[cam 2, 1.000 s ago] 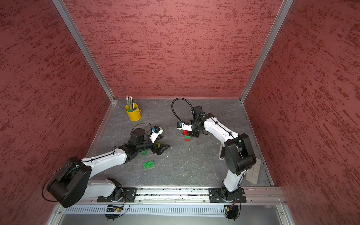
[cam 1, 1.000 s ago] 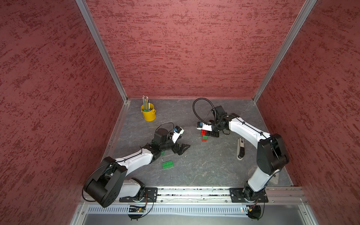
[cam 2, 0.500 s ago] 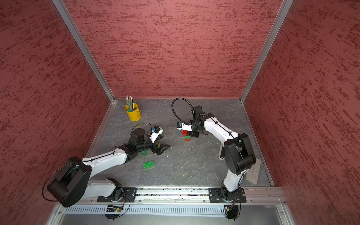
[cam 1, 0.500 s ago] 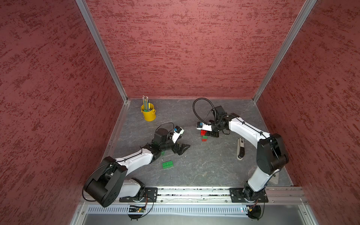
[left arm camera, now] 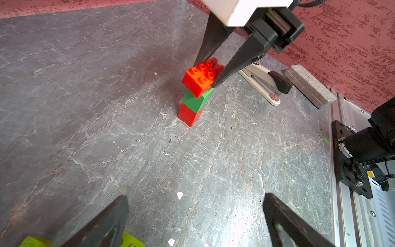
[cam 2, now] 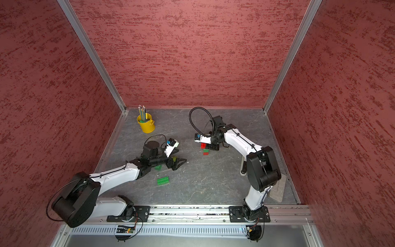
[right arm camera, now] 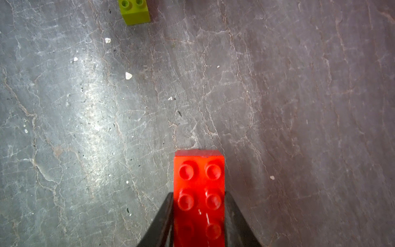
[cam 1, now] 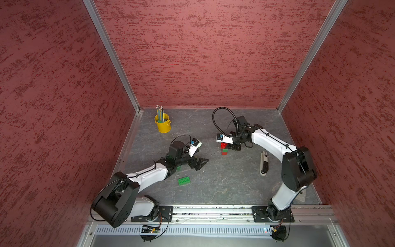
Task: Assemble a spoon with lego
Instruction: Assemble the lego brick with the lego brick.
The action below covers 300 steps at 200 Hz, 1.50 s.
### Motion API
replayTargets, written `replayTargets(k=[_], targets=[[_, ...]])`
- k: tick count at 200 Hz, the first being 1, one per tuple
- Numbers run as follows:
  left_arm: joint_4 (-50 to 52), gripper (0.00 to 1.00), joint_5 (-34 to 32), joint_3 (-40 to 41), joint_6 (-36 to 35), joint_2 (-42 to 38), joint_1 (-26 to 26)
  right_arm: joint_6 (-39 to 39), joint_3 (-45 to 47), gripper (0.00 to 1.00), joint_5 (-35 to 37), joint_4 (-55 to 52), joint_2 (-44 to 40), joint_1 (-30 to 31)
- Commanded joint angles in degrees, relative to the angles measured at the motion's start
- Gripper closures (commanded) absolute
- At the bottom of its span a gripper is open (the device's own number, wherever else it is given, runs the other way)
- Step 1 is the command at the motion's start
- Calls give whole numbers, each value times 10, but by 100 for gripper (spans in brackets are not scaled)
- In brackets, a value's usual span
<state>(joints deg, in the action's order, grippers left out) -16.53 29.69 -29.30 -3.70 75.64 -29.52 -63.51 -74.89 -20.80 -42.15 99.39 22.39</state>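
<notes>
Spoon [left arm camera: 195, 100] is just a red-green stack standing mid-table, my right gripper [left arm camera: 205, 74] pinching the red brick [left arm camera: 197, 81] on top, which sits skewed. I judge an off-centre push could topple it. Left gripper [left arm camera: 194, 195] spread wide, empty, beside a lime brick [left arm camera: 131, 241]

Here's the back wall [cam 1: 203, 53], rough red plaster with darker streaks, clear in both top views. Two side walls [cam 1: 53, 96] of the same plaster meet it, with a silvery metal strip [cam 1: 111, 55] running up each corner. Below the back wall spreads the floor [cam 1: 224, 181]: grey, slate-like, veined with pale cracks, catching soft, even light.
</notes>
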Motion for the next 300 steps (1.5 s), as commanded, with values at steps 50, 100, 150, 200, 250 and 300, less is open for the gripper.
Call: replayTargets(k=[50,100,150,200,250,300], targets=[[-5,1,-1,8,1,-6,2,-70,-15,96,-20,-9,17,-4],[-2,0,-2,10,0,-7,2,-82,-16,97,-22,-13,25,-3],[1,1,-5,12,1,-10,2,-95,-10,98,3,-18,22,-4],[4,0,-11,21,-2,-23,3,-105,5,98,3,-22,42,-7],[13,1,-21,27,-7,-38,3,-123,12,99,4,-22,55,-14],[10,0,-20,27,-12,-30,4,-156,19,100,21,-28,52,-27]])
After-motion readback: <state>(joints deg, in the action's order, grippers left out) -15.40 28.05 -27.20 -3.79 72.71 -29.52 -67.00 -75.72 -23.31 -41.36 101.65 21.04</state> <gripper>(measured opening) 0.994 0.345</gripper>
